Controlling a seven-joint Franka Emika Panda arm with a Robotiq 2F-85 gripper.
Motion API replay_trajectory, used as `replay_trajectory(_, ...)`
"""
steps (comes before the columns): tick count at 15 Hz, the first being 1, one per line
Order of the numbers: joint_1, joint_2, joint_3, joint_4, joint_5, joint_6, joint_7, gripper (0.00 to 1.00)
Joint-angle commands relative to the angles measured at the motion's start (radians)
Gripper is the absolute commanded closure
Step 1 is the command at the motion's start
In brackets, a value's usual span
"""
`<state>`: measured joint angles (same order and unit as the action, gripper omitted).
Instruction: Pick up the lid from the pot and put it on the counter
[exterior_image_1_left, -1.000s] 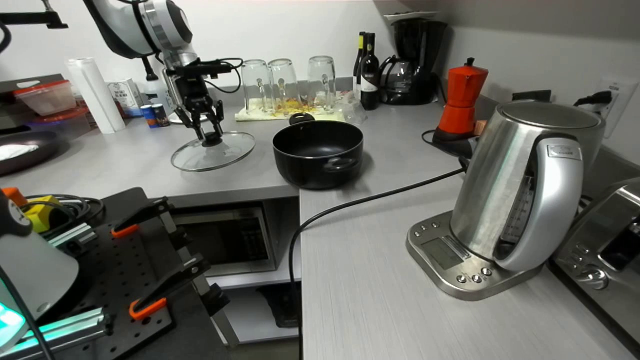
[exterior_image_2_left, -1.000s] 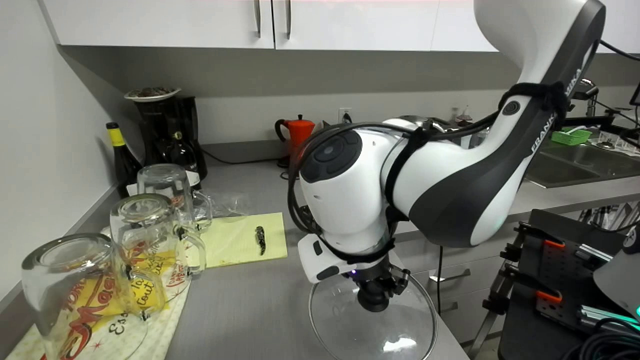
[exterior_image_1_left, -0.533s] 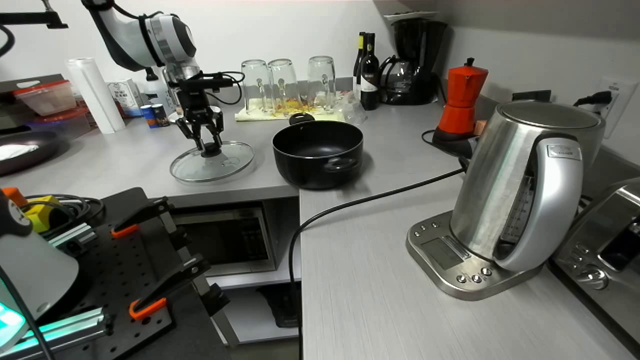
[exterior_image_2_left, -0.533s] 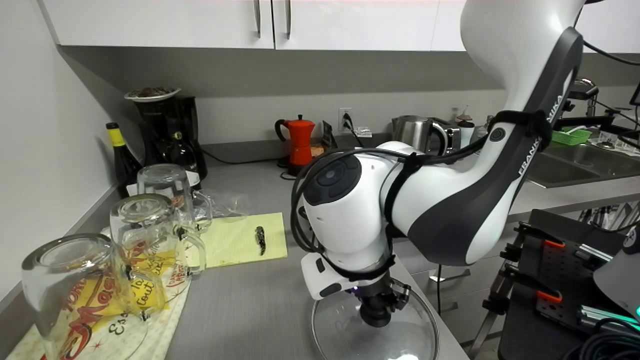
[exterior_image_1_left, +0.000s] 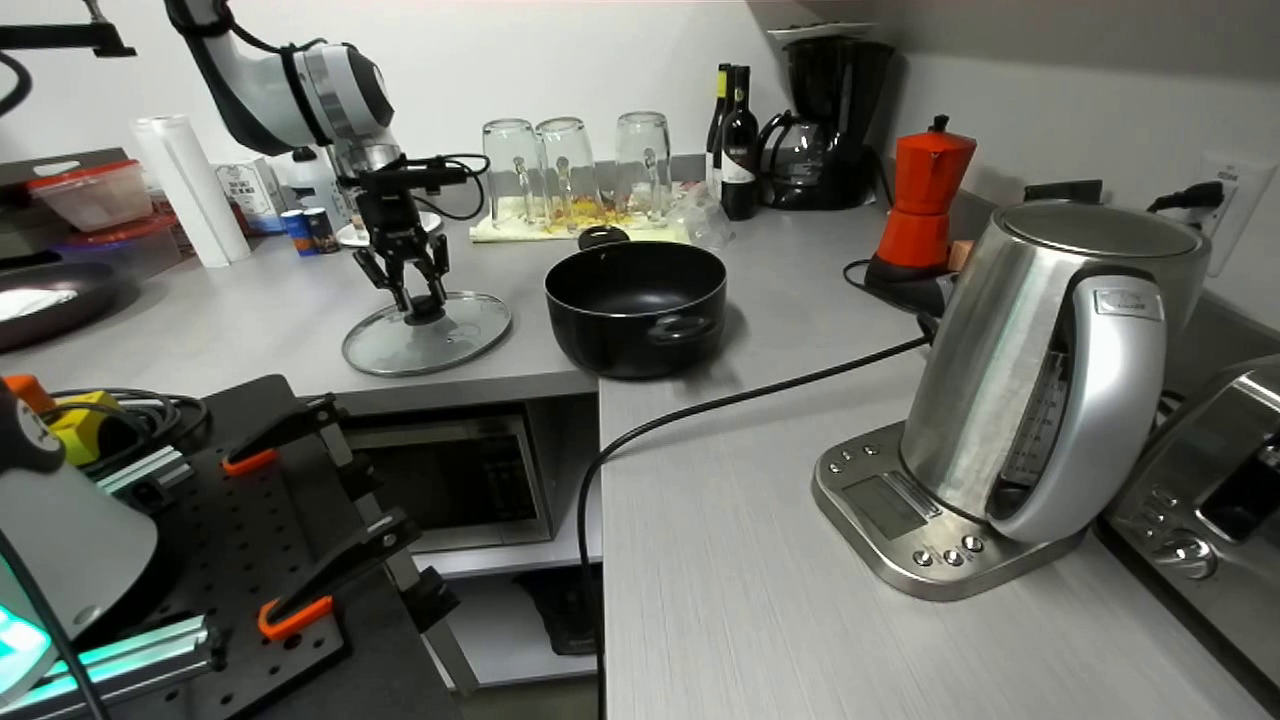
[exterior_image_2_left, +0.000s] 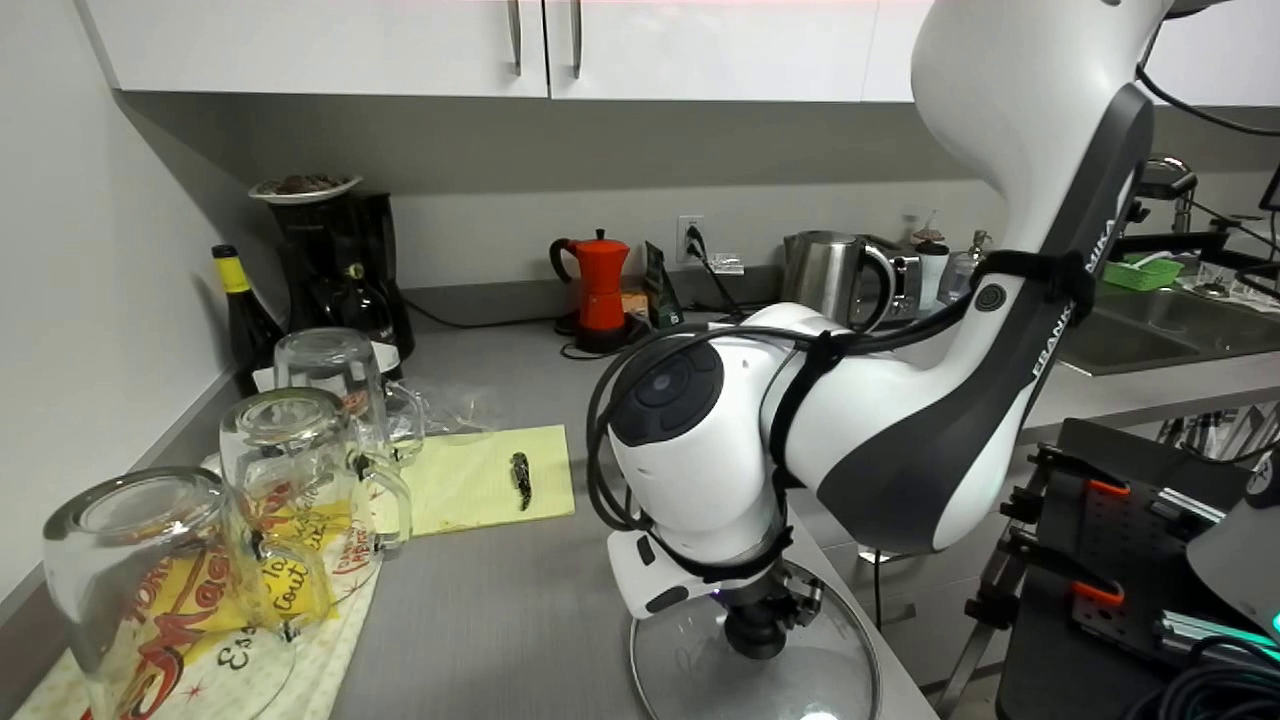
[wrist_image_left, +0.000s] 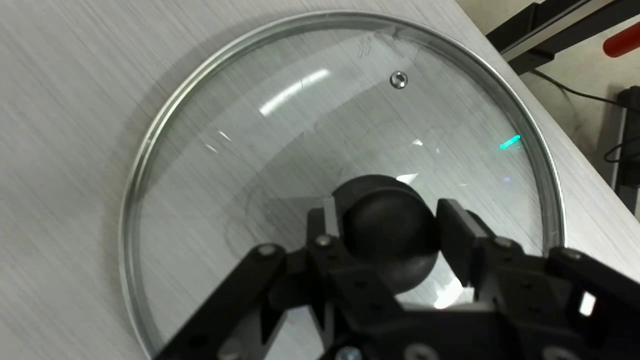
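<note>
The glass lid (exterior_image_1_left: 468, 328) lies level at the counter (exterior_image_1_left: 280, 320), left of the pot in an exterior view. Whether its rim touches the counter or hovers just above is hard to tell. My gripper (exterior_image_1_left: 422, 298) points down, shut on the lid's black knob. In the wrist view both fingertips (wrist_image_left: 382, 220) press the knob's sides, and the lid (wrist_image_left: 250, 150) spreads around them near the counter's edge. The lid also shows under the gripper in an exterior view (exterior_image_2_left: 700, 660). The black pot (exterior_image_1_left: 625, 330) stands uncovered and empty; the arm hides it in an exterior view (exterior_image_2_left: 720, 440).
Upturned glass mugs (exterior_image_1_left: 570, 170) stand on a cloth behind the pot. A steel kettle (exterior_image_1_left: 1000, 380), a black cord (exterior_image_1_left: 760, 390) and a red moka pot (exterior_image_1_left: 925, 190) are to the right. A paper roll (exterior_image_1_left: 190, 190) and a pan (exterior_image_1_left: 60, 305) are on the left.
My gripper has moved down with the lid held by its knob, bringing the lid lower, to about counter level. The drop is smaller in the last half second. The pot has not moved.
</note>
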<state>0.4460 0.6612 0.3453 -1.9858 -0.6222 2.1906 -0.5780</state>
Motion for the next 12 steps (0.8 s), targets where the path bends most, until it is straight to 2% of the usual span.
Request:
replay_trajectory(1, 0.025, 0.026, -0.017, 0.027, -0.028, -0.021, 0.025, 0.75)
replay_trajectory(2, 0.026, 0.025, -0.018, 0.027, -0.028, -0.023, 0.027, 0.3)
replay_trajectory(6, 0.025, 0.02, -0.019, 0.021, -0.035, -0.022, 0.037, 0.03)
replay_trajectory(12, 0.023, 0.008, -0.02, 0.012, -0.048, -0.015, 0.052, 0.0)
